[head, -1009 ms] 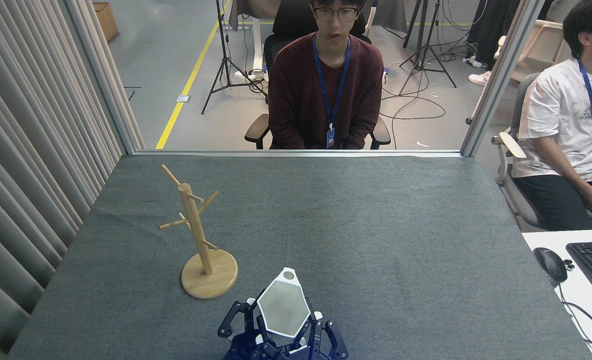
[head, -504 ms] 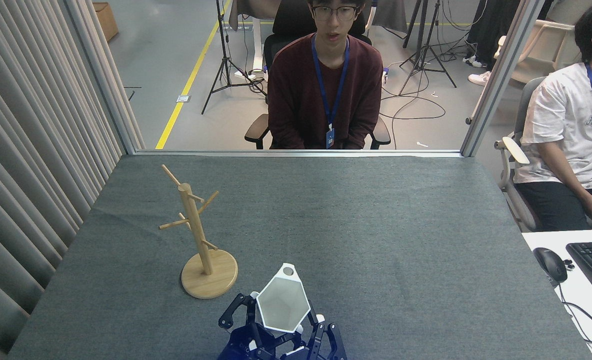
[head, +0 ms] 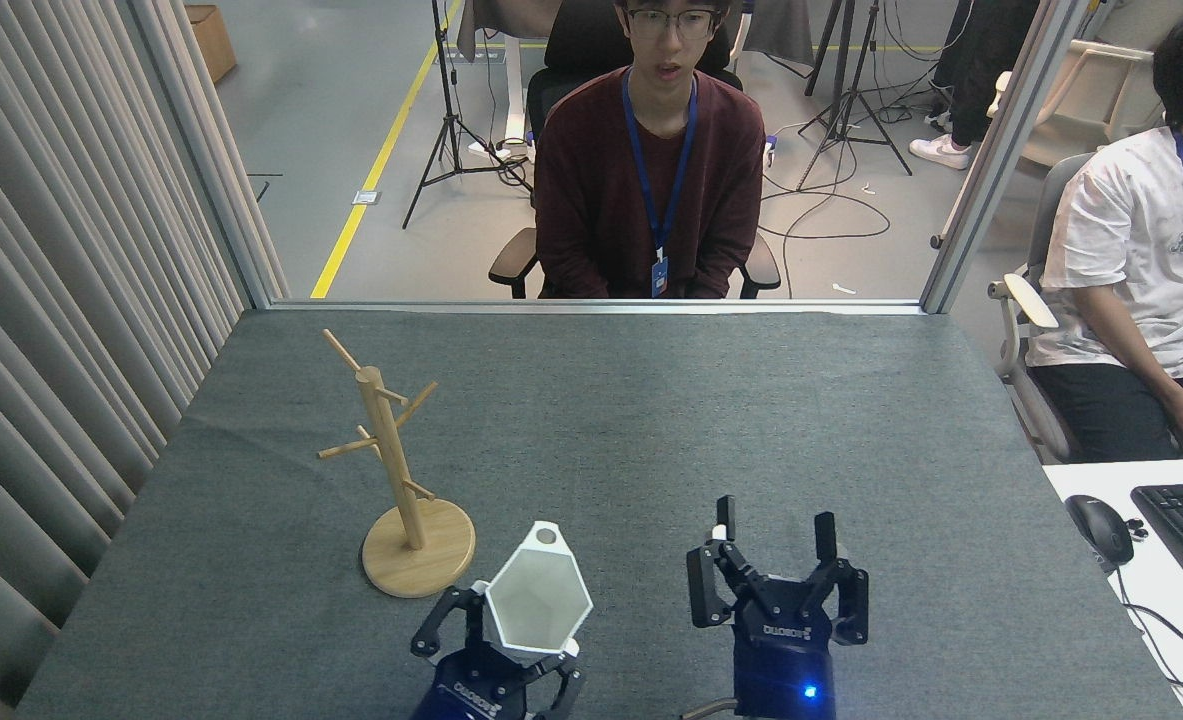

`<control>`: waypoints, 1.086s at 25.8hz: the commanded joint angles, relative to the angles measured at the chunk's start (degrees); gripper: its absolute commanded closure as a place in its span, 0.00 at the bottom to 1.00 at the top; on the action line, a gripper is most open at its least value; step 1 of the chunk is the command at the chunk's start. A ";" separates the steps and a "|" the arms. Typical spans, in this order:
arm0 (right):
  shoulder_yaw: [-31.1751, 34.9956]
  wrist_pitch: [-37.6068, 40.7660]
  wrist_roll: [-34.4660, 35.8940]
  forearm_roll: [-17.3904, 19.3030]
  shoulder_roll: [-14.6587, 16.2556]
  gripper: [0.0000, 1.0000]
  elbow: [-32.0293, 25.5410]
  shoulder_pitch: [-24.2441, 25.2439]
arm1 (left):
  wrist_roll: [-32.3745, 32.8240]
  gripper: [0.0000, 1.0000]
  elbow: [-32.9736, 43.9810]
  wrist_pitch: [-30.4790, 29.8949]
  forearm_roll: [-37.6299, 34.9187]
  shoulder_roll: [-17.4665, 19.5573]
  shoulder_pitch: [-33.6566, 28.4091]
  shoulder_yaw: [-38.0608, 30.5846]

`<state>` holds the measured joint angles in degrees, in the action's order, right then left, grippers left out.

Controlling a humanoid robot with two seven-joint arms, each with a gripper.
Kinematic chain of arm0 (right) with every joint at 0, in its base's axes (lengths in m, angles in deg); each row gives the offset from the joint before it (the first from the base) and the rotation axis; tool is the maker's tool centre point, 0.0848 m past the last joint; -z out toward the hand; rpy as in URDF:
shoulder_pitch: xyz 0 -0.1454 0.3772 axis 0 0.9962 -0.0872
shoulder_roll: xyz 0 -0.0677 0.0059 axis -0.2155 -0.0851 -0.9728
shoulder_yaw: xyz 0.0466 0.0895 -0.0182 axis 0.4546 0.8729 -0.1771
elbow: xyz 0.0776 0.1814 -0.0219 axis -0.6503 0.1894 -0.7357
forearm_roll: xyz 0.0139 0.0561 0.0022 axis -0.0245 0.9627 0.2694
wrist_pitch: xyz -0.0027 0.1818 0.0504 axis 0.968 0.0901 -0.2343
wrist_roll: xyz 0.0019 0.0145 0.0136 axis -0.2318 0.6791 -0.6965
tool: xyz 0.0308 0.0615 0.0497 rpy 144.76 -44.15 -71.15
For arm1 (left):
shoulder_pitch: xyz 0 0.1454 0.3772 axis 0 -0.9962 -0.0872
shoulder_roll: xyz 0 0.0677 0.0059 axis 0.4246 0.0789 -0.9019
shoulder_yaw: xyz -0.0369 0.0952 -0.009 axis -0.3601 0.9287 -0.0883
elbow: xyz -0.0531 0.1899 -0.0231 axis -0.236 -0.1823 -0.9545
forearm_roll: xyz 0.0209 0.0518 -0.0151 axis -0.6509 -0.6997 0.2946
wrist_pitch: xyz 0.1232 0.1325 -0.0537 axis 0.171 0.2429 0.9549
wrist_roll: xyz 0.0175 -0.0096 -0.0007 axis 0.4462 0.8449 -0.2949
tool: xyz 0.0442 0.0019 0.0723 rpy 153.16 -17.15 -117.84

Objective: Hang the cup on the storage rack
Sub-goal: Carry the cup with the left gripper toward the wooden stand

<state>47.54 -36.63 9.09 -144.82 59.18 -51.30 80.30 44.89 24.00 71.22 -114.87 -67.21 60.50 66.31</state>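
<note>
The fingers [head: 451, 612] of the left gripper [head: 499, 640] are clamped on the cup [head: 538, 603], which is held above the table [head: 651, 420] near its front edge, just right of the storage rack [head: 396, 470]. The right gripper [head: 771, 545] is seen empty, its fingers spread apart, well to the right of the cup. The carrying step is judged to be in hand; next, the tab's hole must be lined up with a peg. The cup's long axis is roughly upright, mouth facing the camera, its holed tab pointing away toward the far edge.
</note>
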 commanded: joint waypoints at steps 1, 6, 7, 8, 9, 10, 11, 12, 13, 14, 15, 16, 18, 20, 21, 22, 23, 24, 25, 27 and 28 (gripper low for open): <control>3.59 -2.25 -2.87 -1.60 2.55 0.02 5.35 -0.46 | -0.22 0.60 -0.71 2.78 -0.01 -0.22 0.16 -6.08; 3.77 -2.25 -2.78 -3.27 4.13 0.02 5.35 2.26 | -0.31 0.64 -4.23 16.31 -0.45 0.30 2.53 -12.06; 3.77 -2.25 -2.78 -3.36 4.66 0.02 5.35 2.26 | -0.22 0.65 -4.84 19.39 -0.53 0.39 2.88 -12.15; 3.86 -2.42 -2.78 -3.36 4.92 0.02 5.35 2.27 | -0.04 0.68 -4.76 22.29 -0.62 0.57 3.06 -12.23; 3.86 -2.51 -2.78 -3.36 5.01 0.02 5.35 2.26 | 0.13 0.68 -4.76 24.75 -0.71 1.09 3.24 -12.23; 3.86 -2.60 -2.78 -3.36 4.92 0.02 5.35 2.09 | 0.22 0.68 -4.67 26.86 -0.80 1.80 3.24 -12.32; 3.86 -2.60 -2.78 -3.45 4.92 0.02 5.35 1.91 | 0.22 0.68 -4.67 28.53 -0.97 2.24 3.32 -12.32; 3.86 -2.69 -2.78 -3.45 4.83 0.02 5.35 1.83 | 0.22 0.68 -4.76 29.94 -1.24 2.76 3.41 -12.32; 3.86 -2.69 -2.78 -3.45 4.83 0.02 5.35 1.65 | 0.22 0.68 -5.28 31.08 -1.94 3.20 3.94 -12.32; 3.86 -2.69 -2.78 -3.45 4.83 0.02 5.35 1.56 | 0.22 0.68 -6.07 31.87 -2.91 3.64 5.08 -12.32; 3.86 -2.69 -2.78 -3.45 4.83 0.02 5.35 1.47 | 0.13 0.68 -7.92 32.57 -4.14 3.99 6.31 -12.50; 3.86 -2.77 -2.78 -3.54 4.83 0.02 5.35 1.47 | -0.04 0.68 -9.85 33.45 -5.54 4.17 7.19 -12.50; 3.86 -2.69 -2.78 -3.54 4.92 0.02 5.35 1.56 | -0.22 0.68 -13.10 34.77 -8.09 4.43 8.60 -12.50; 3.86 -2.77 -2.78 -3.54 4.92 0.02 5.35 1.47 | -0.31 0.68 -15.83 35.12 -9.24 4.70 10.44 -12.50; 3.86 -2.77 -2.78 -3.45 5.01 0.02 5.35 1.47 | -0.22 0.68 -17.06 35.12 -9.41 4.70 11.32 -12.50; 3.95 -2.77 -2.78 -3.45 5.01 0.02 5.35 1.47 | -0.31 0.68 -18.38 35.21 -9.50 4.78 12.46 -12.50; 3.94 -2.69 -2.69 -3.45 5.01 0.02 5.35 1.47 | -0.31 0.68 -19.70 35.30 -9.67 4.78 13.43 -12.50; 3.86 -2.69 -2.69 -3.45 5.10 0.02 5.35 1.47 | -0.31 0.68 -20.84 35.39 -9.85 4.78 14.22 -12.50; 3.95 -2.69 -2.69 -3.45 5.10 0.02 5.43 1.47 | -0.31 0.68 -21.72 35.83 -9.94 4.87 14.75 -12.32; 3.94 -2.60 -2.61 -3.45 5.19 0.02 5.43 1.39 | -0.39 0.68 -22.33 35.91 -9.94 5.66 15.45 -12.32; 3.94 -2.51 -2.60 -3.45 5.19 0.02 5.70 1.30 | -0.48 0.68 -22.42 35.91 -10.03 6.19 15.54 -12.32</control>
<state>51.42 -39.39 6.08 -148.28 64.31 -45.86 81.74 44.48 2.98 106.89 -124.61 -61.95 74.95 53.92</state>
